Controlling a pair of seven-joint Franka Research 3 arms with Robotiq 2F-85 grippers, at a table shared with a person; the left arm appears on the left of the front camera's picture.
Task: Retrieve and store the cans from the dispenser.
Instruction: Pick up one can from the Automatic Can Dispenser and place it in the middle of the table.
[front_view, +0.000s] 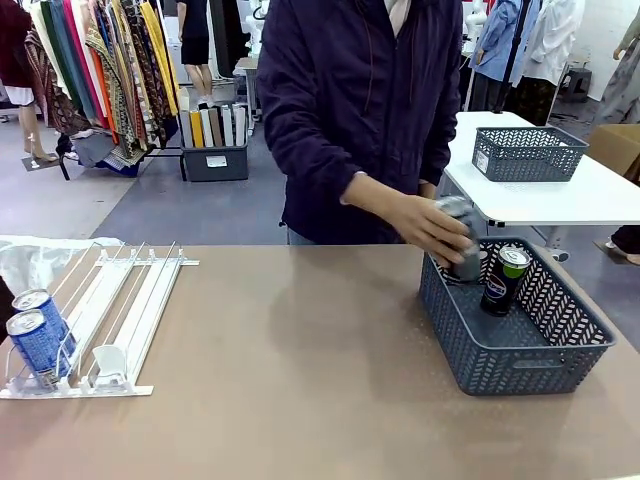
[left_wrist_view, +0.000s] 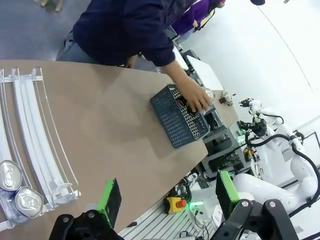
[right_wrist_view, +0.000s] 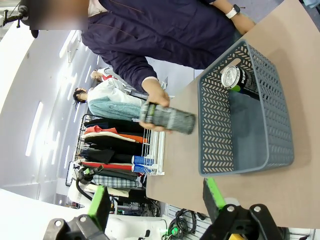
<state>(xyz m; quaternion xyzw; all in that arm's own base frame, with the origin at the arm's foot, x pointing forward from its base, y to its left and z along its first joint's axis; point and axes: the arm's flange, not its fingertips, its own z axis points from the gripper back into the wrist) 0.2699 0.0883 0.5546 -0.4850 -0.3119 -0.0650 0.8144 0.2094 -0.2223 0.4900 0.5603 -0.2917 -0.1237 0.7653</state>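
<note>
Spanning the foreground, a brown tabletop is seen. Behind it lies a shop floor, where a rack of garments is hung at the left and a white side table bearing a grey lattice bin is placed at the right.

The left gripper is shown in its wrist view with its green-padded fingers spread wide; nothing is held or touched. The right gripper is likewise spread wide and nothing is gripped.

The dispenser is laid at the table's left end. Two blue cans are stood in its leftmost lane at the near end, one just behind the other. At the right, a grey lattice basket is set on the table, and one black can with green markings is stood inside it. A blurred grey can is gripped in the person's hand at the basket's far left corner.
</note>
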